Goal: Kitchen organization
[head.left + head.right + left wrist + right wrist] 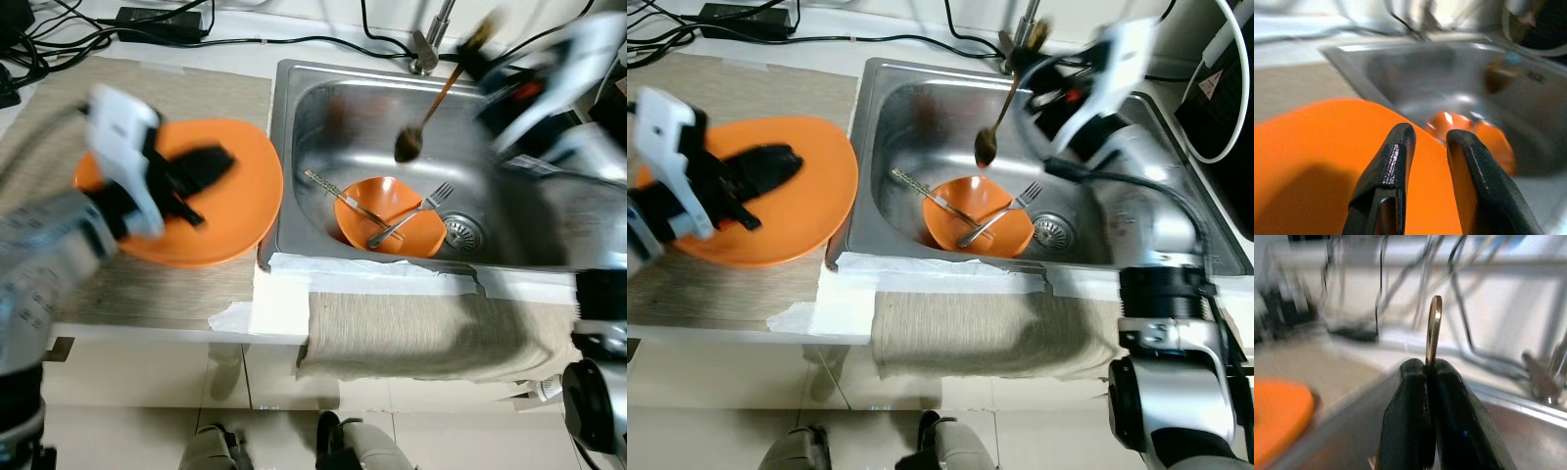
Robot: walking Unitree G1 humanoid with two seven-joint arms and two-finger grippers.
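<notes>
Above the sink [921, 93], our right gripper [1034, 69] pinches a spoon [997, 117] partway along its handle; it could swing or slip into the bowl [970, 230]. Our left gripper [759, 171], fingers slightly parted, hovers over the plate [808, 211].

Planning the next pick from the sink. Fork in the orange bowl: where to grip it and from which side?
Probably the fork by its tine end, from above. That end is propped on the orange bowl's right rim, raised off the sink floor, with free space beside it. The handle end lies down inside the bowl, crossing another utensil, so fingers would be crowded there. The right gripper is shut on a spoon.
</notes>
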